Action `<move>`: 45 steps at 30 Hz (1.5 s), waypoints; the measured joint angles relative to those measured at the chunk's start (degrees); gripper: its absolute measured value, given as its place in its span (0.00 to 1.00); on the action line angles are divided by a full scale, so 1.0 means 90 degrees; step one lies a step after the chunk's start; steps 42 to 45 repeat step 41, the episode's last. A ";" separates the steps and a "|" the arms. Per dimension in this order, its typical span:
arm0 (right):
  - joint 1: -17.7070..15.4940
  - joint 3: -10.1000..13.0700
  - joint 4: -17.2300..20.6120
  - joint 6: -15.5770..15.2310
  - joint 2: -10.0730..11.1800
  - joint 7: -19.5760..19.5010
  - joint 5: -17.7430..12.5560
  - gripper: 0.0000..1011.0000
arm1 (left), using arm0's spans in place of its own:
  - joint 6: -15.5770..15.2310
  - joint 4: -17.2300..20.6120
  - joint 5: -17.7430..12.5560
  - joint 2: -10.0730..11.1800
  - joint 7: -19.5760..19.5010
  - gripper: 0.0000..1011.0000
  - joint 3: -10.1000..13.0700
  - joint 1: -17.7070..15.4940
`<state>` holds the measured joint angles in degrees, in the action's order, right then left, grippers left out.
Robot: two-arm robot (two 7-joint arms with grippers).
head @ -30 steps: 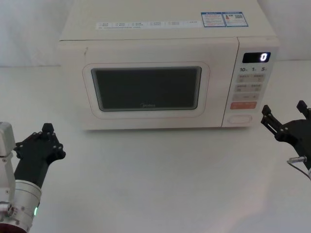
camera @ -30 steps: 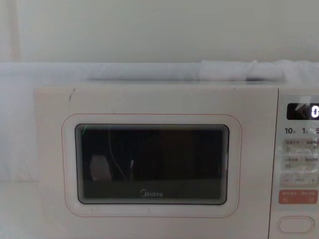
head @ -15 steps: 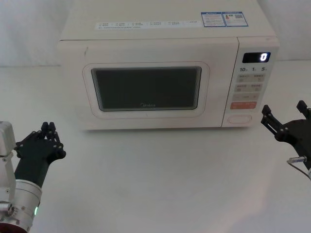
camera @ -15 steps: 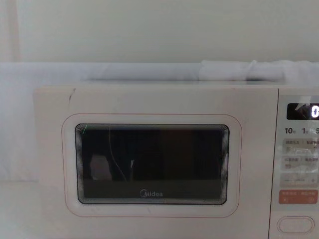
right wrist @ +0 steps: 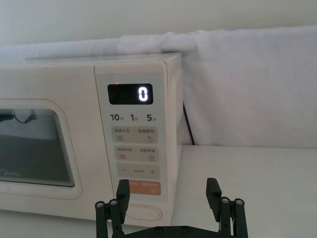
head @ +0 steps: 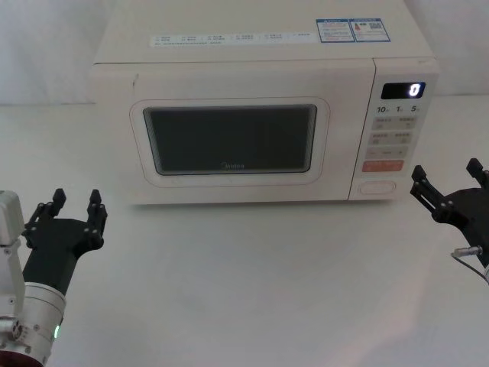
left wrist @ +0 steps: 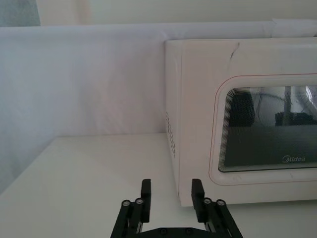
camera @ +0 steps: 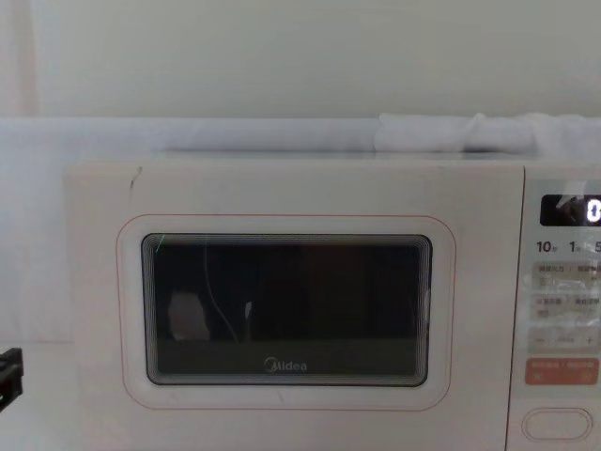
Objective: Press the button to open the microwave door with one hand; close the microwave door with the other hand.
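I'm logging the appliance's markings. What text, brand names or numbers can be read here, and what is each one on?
"Midea": on the microwave door, under its window.
"0": on the black display.
"10", "1", "5": on the keypad strip, below the display.
"−" and "+": on a pale key.
Other key captions, the orange-red key and the stickers on top of the microwave: too small to read.

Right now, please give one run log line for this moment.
door: shut | button: unpressed | left gripper: open, front-left of microwave | right gripper: open, beside button
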<state>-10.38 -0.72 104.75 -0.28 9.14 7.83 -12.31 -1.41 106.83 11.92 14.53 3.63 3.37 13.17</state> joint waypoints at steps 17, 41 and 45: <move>0.0000 0.0000 0.0000 0.0000 0.0000 0.0000 0.0000 0.99 | 0.0004 0.0000 0.0001 0.0000 0.0000 0.99 0.0000 0.0000; 0.0000 0.0000 0.0000 0.0000 0.0000 0.0000 0.0000 0.99 | 0.0004 0.0000 0.0001 0.0000 0.0000 0.99 0.0000 0.0000; 0.0000 0.0000 0.0000 0.0000 0.0000 0.0000 0.0000 0.99 | 0.0004 0.0000 0.0001 0.0000 0.0000 0.99 0.0000 0.0000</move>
